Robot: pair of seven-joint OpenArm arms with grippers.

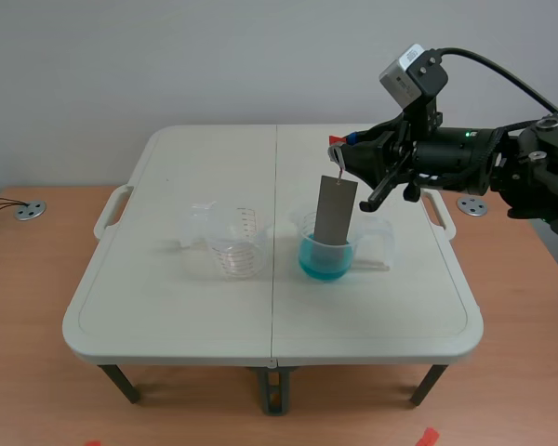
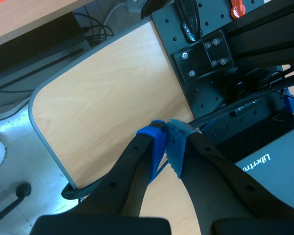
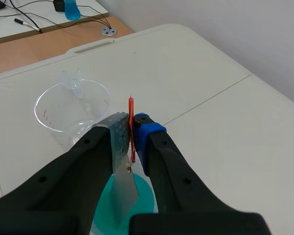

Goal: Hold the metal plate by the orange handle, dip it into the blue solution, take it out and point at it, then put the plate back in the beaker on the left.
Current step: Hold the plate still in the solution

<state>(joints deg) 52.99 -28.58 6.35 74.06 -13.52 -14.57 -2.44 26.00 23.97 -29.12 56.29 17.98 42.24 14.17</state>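
My right gripper point(image 1: 347, 154) hangs above the table's right half, shut on the thin orange handle point(image 1: 338, 158) of the grey metal plate point(image 1: 337, 209). The plate hangs upright with its lower end inside the beaker of blue solution point(image 1: 325, 257); I cannot tell how deep it sits. In the right wrist view the handle point(image 3: 131, 128) is pinched between the fingers of my right gripper point(image 3: 130, 122), with the plate point(image 3: 123, 185) over the blue solution point(image 3: 104, 208) below. The empty clear beaker point(image 1: 234, 243) stands to the left. My left gripper point(image 2: 165, 131) is shut on nothing, off the table.
The white folding table point(image 1: 167, 307) stands on a wooden desk top. In the right wrist view the empty beaker point(image 3: 71, 108) sits ahead of the gripper. Under my left gripper lie a wooden desk point(image 2: 103, 98) and a black perforated frame point(image 2: 210, 54).
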